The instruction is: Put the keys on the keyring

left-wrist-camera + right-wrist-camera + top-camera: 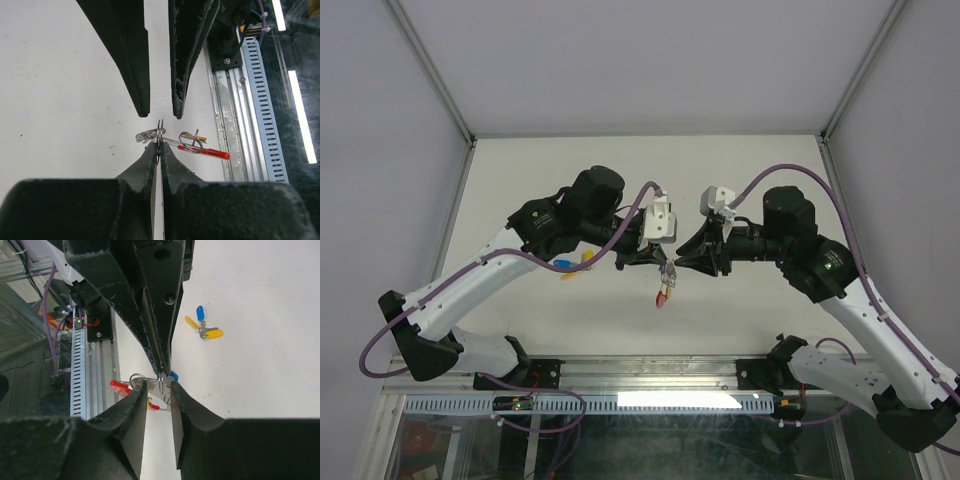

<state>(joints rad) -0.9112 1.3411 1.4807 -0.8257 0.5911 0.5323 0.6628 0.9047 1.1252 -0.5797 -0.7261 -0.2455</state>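
White table (740,180): keyring (215,153) is pinched in left gripper (159,149), clear of surface. Right gripper (159,386) is held spread, ring at its 12 o'clock, loose keys (204,331) at 1 o'clock.

No text, label, brand, number or sign can be read in any view. The coloured tags on the keys (205,331) lying on the left are too small to tell whether they carry lettering.
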